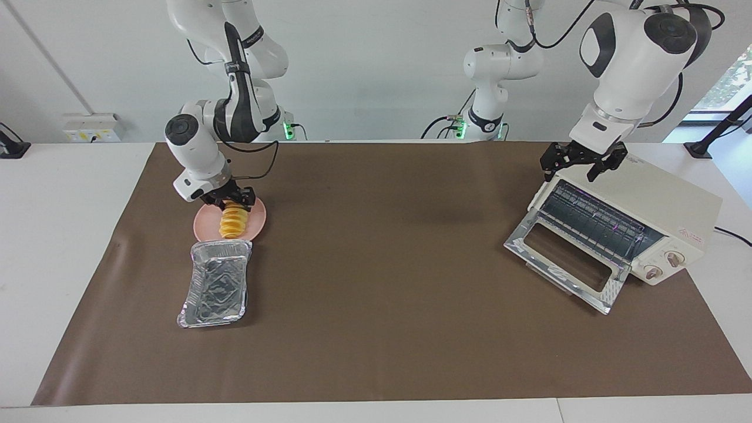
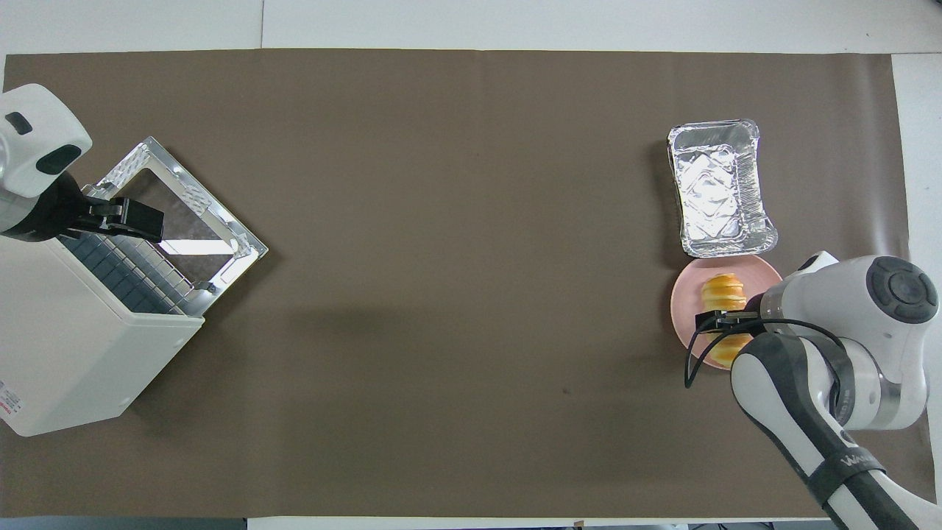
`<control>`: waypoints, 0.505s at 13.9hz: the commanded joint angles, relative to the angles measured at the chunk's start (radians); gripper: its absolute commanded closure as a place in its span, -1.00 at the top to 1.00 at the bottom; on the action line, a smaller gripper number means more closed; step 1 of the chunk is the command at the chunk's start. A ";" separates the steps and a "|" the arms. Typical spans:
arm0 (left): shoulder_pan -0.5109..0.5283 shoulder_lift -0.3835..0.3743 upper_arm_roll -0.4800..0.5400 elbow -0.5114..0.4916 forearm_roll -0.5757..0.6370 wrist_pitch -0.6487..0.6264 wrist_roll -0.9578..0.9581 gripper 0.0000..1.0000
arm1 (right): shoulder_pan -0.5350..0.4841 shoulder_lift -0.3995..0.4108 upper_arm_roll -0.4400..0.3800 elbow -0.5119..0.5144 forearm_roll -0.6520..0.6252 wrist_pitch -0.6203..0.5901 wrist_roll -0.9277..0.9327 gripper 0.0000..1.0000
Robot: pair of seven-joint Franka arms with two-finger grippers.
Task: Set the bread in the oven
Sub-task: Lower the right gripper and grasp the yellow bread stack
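The bread (image 1: 234, 221) (image 2: 723, 289), a ridged yellow-orange loaf, lies on a pink plate (image 1: 259, 222) (image 2: 683, 313) toward the right arm's end of the table. My right gripper (image 1: 235, 201) (image 2: 717, 321) is down on the half of the loaf nearer the robots, astride it. The loaf still rests on the plate. The cream-white oven (image 1: 658, 205) (image 2: 73, 353) stands at the left arm's end with its glass door (image 1: 564, 264) (image 2: 184, 213) folded down and the wire rack showing. My left gripper (image 1: 580, 163) (image 2: 143, 219) hangs open over the oven's upper front edge and waits.
A silver foil tray (image 1: 217, 285) (image 2: 717, 188) sits touching the plate, farther from the robots. A brown mat (image 1: 382, 282) covers the table between the plate and the oven. The right arm's cable loops beside the plate.
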 commanded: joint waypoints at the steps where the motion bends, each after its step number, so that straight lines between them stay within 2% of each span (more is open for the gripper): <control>1: 0.016 -0.024 -0.006 -0.017 -0.018 0.000 0.012 1.00 | -0.002 -0.014 0.001 -0.019 0.015 0.016 0.001 -0.32; 4: 0.016 -0.024 -0.006 -0.019 -0.018 0.000 0.012 1.00 | -0.002 -0.009 0.000 0.032 0.015 -0.030 0.005 -0.34; 7: 0.016 -0.024 -0.006 -0.017 -0.018 0.000 0.012 1.00 | -0.001 -0.008 0.001 0.159 0.058 -0.200 0.023 -0.34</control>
